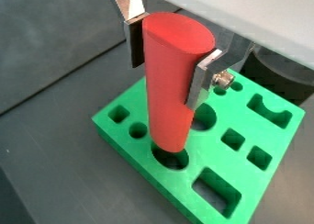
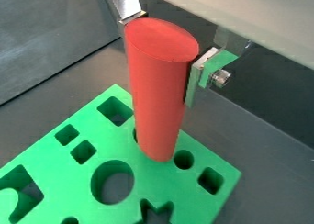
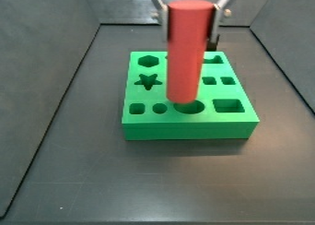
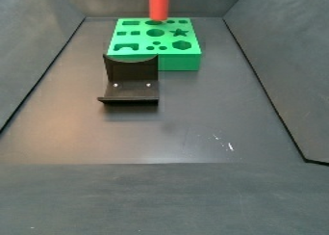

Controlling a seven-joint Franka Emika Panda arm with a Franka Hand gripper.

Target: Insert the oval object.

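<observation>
The oval object, a tall smooth red peg (image 1: 170, 90), stands upright between the fingers of my gripper (image 1: 170, 58), which is shut on its upper part. Its lower end hangs just above an oval hole (image 1: 173, 157) in the green block (image 1: 128, 127). It looks the same in a wrist view, with the peg (image 2: 160, 90), the gripper (image 2: 160, 51) and the block (image 2: 73, 177). In a side view the peg (image 3: 187, 53) hangs above the block (image 3: 185, 125) under the gripper (image 3: 189, 7). In a side view only the peg's lower part (image 4: 158, 3) shows above the block (image 4: 157, 46).
The green block has several other shaped holes, among them a star (image 3: 149, 81) and a rectangle (image 3: 229, 106). The dark fixture (image 4: 130, 85) stands on the floor right next to the block. Dark sloping walls (image 4: 276, 75) enclose the floor (image 4: 154, 181).
</observation>
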